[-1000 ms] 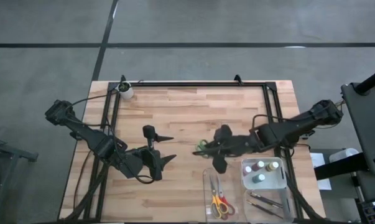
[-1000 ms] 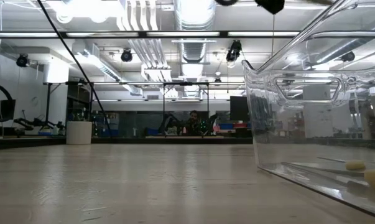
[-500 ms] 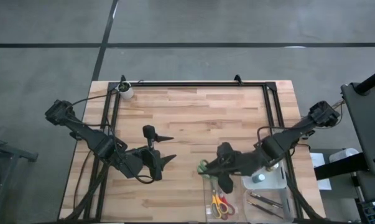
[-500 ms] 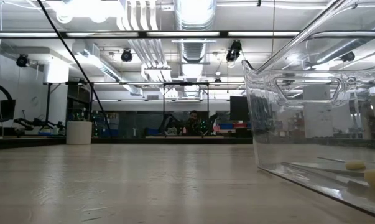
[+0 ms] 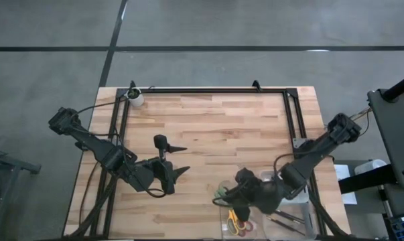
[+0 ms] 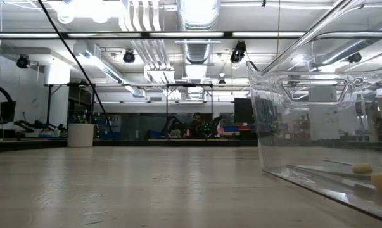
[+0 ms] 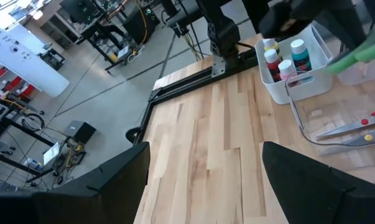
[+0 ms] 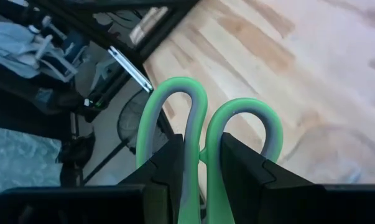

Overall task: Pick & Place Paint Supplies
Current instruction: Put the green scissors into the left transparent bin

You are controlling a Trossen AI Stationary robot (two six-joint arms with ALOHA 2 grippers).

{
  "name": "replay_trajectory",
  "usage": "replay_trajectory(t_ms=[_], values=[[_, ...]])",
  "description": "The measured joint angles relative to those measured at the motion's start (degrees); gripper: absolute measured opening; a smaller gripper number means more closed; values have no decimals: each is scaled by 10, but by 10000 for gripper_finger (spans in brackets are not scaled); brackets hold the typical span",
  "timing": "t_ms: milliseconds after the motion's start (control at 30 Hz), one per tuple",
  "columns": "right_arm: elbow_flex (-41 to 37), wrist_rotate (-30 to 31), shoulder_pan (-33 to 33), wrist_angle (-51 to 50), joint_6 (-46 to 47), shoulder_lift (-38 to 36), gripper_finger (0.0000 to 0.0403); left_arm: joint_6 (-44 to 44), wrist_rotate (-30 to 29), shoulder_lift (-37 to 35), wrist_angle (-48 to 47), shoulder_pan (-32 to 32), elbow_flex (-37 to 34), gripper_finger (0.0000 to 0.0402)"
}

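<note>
My right gripper (image 5: 223,196) is shut on green-handled scissors (image 8: 203,121) and hangs over the left end of the clear tray (image 5: 226,189) at the table's near right. Two more scissors (image 5: 236,221), with yellow and red handles, lie in that tray, thin brushes (image 5: 285,218) lie in its right part, and paint bottles (image 7: 285,57) stand in a white bin. My left gripper (image 5: 183,161) hangs open and empty over the table's near left. The low view shows no gripper. My right gripper pinches the green scissors between its two fingers (image 8: 168,165) just behind the two handle loops, where they join (image 8: 201,151). Both loops stick out past the fingertips. The blades are hidden behind the fingers. The scissors are lifted clear of the table.
A small white cup (image 5: 135,98) stands at the far left corner. A black frame (image 5: 208,90) runs along the table's far edge and down both sides. My right arm (image 5: 309,157) reaches over the white bin. Bare wood (image 5: 215,127) lies between the arms.
My right gripper has carried the green scissors from the table's middle toward the near edge, ending over the clear tray's left end. Its wrist has rolled on the way. The arm now covers most of the white bin.
</note>
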Motion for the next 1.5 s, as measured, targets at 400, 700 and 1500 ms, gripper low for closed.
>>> replay_trajectory(t_ms=[400,700,1500], values=[[0,-6,35,-61,166,61,86,2,0,0,0,0,0,314],[-2,-3,46,-122,239,101,86,2,0,0,0,0,0,314],[-37,-44,43,-135,354,169,86,0,0,0,0,0,0,314]])
